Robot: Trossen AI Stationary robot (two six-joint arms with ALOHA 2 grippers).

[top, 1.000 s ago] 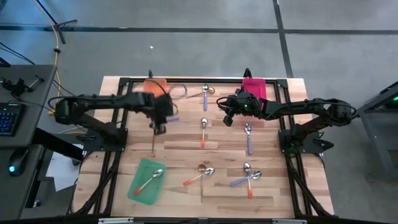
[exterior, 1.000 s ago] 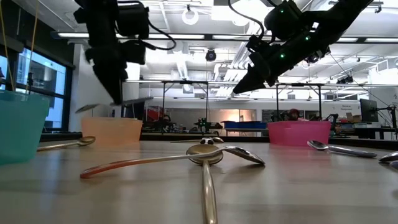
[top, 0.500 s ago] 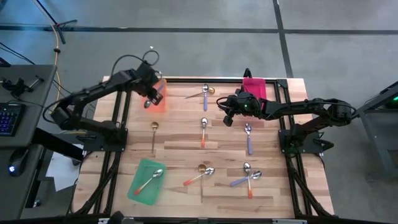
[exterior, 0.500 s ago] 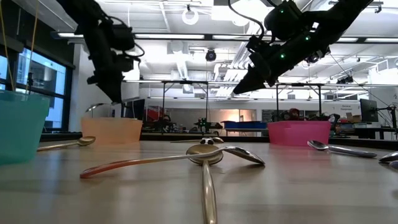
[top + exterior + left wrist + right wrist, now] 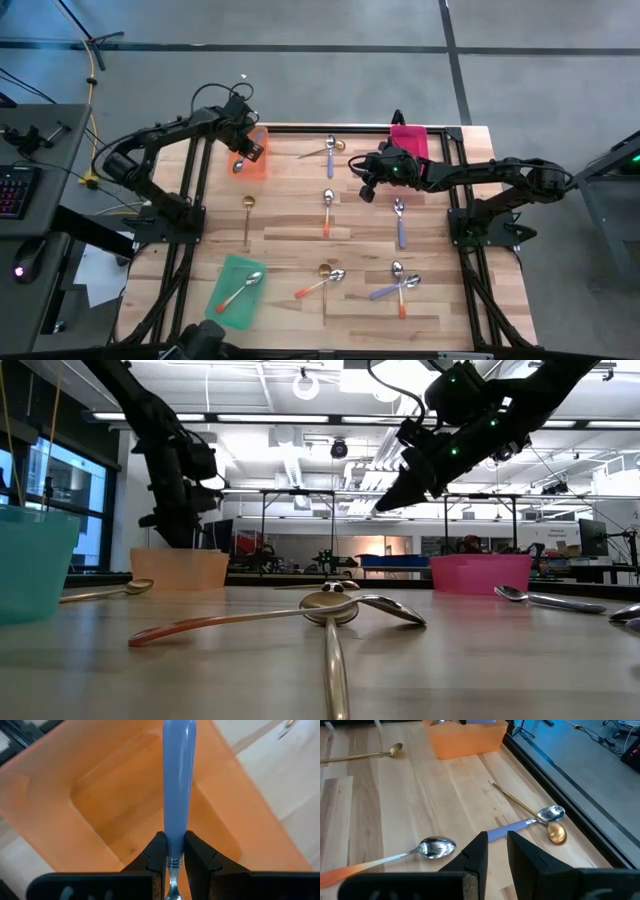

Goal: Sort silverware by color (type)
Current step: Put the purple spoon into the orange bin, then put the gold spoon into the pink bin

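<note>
Left gripper (image 5: 174,854) clamps your blue-handled spoon (image 5: 178,785) over orange tray (image 5: 60,810) | right gripper (image 5: 492,851) above table, fingers narrowly parted, empty

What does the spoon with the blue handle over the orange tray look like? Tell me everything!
The spoon has a smooth, glossy purple-blue handle, plastic by the look, joined by a small ribbed collar to a shiny silver metal stem and bowl. The left gripper pinches it near that collar, so the handle points out past the fingers. It hangs in the air over the orange tray, at the table's far left, not touching it. Only the fingers touch it.
</note>
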